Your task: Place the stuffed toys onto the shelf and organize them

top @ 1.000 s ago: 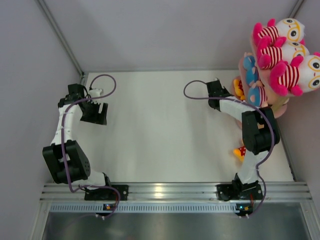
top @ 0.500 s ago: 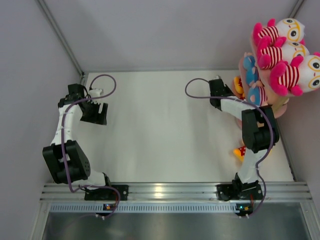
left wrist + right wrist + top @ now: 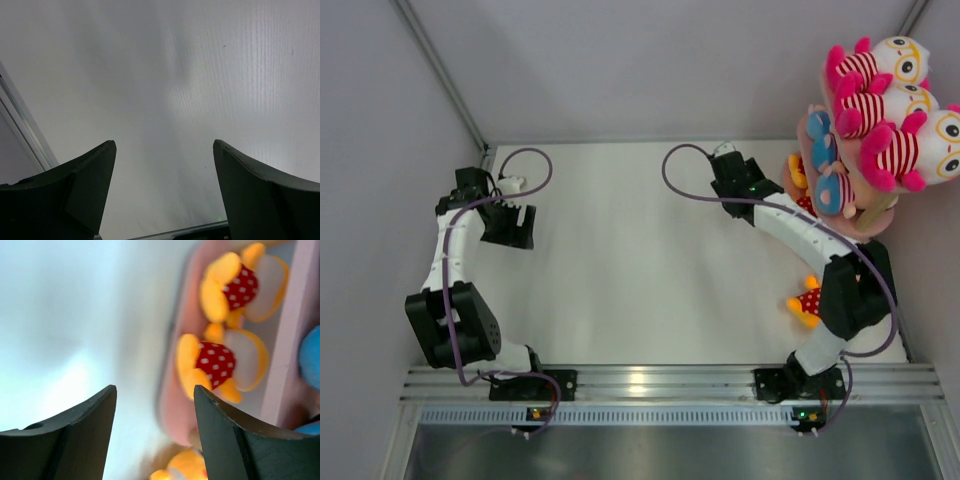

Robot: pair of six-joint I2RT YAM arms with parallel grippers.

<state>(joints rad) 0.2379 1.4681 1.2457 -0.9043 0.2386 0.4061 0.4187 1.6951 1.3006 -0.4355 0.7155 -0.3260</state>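
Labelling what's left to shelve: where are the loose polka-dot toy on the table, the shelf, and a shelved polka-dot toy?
loose polka-dot toy [image 3: 808, 301], top view, red outfit
shelf [image 3: 868, 224], top view, pink board's rim
shelved polka-dot toy [image 3: 215, 361], right wrist view, red dotted body

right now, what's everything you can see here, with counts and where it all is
striped toys: three, white with red stripes and pink limbs, top tier of the shelf
blue toys: at least two, blue, middle tier, mostly hidden
polka-dot toys: two, orange-yellow with red dotted outfits, lowest tier
loose polka-dot toy: one, same colours, on the table beside the right arm
shelf: one, pink boards, far right corner
table: one, white
left tool: one, dark, open and empty, over bare table at far left
right tool: one, dark, open and empty, facing the lowest tier
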